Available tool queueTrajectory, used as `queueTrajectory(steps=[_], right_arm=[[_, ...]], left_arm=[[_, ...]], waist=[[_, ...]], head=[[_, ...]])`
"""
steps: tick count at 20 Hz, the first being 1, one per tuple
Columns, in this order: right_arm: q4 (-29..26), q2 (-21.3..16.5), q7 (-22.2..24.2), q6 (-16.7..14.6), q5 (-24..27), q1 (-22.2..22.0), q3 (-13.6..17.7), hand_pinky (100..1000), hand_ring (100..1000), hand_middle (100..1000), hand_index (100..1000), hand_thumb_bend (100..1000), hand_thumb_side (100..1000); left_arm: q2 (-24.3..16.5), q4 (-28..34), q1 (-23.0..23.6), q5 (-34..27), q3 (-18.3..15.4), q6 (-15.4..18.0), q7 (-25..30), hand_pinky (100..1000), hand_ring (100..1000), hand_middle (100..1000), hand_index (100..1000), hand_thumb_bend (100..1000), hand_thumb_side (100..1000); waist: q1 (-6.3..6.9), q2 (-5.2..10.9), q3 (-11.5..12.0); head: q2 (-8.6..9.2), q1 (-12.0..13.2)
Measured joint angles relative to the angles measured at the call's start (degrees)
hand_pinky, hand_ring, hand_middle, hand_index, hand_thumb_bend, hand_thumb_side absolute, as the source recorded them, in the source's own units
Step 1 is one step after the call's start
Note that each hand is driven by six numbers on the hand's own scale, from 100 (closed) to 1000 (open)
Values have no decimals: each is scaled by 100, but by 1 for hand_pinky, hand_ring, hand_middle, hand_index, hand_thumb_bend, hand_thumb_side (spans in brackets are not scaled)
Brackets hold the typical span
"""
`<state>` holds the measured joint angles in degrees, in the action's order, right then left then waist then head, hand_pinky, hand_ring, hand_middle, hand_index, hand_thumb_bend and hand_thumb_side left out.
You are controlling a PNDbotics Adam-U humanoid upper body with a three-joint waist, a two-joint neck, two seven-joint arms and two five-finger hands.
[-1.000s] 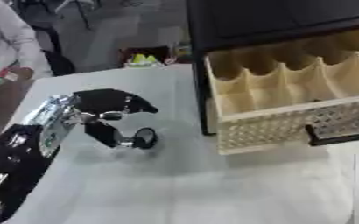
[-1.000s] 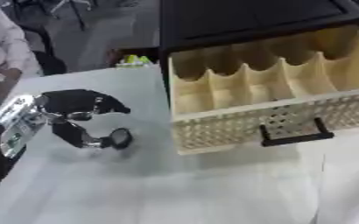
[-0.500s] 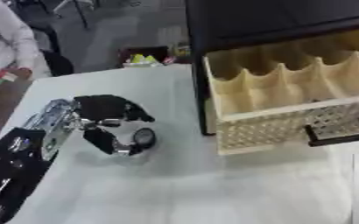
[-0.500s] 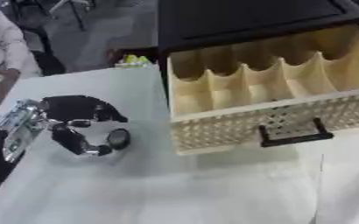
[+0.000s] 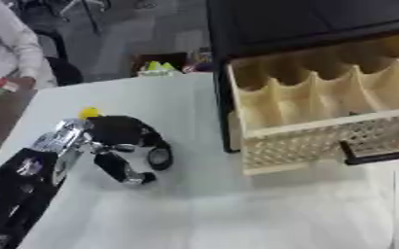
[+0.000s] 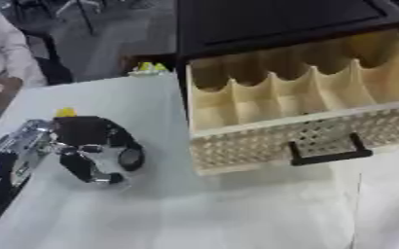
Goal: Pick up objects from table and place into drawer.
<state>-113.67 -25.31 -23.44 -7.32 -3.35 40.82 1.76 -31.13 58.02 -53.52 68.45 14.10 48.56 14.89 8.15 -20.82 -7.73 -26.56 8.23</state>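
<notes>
1. The left hand (image 5: 122, 141) lies low over the left part of the desk (image 5: 237, 209), its black arm coming in from the lower left corner.
2. Its fingers (image 5: 158, 154) are curled downward, thumb (image 5: 122, 169) bent below them; they close on nothing, since the space under the palm shows bare desk.
3. A small yellow thing (image 5: 89, 113) shows just behind the hand's wrist, on the desk; its shape is unclear.
4. The right hand shows in neither view.
5. To the right stands a black cabinet (image 6: 271, 19) with a pale drawer (image 6: 297, 121) pulled out toward the camera.
6. The drawer is split by wavy dividers into several compartments; those that can be seen into look empty.
7. Its front is a perforated panel with a black handle (image 6: 326, 153).
8. Hand and drawer are well apart, bare desk between them.
9. Beyond the desk's far edge sits a yellow-green thing (image 5: 158, 67), on the floor side.
</notes>
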Motion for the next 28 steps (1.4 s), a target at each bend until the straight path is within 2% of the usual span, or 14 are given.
queueTrajectory(steps=[7,15,21,28], right_arm=[[0,1,15,14,2,0,0,218,461,451,663,868,987],[0,28,34,32,2,-2,1,215,460,449,660,868,987],[0,43,56,55,2,-32,1,218,461,449,659,868,987],[0,44,62,61,2,-50,1,220,462,450,659,868,987]], left_arm=[[1,-151,-52,393,-72,268,-353,732,819,755,987,216,1000],[12,-272,-99,645,-70,337,-711,721,814,752,975,150,1000],[44,-314,-148,626,-11,337,-797,727,819,761,1000,141,1000],[44,-337,-151,427,21,334,-659,723,817,759,1000,129,1000]], waist=[[0,-9,-8],[0,-10,5],[-5,-9,73],[-5,-2,82]], head=[[1,6],[1,7],[-2,7],[-2,7]])
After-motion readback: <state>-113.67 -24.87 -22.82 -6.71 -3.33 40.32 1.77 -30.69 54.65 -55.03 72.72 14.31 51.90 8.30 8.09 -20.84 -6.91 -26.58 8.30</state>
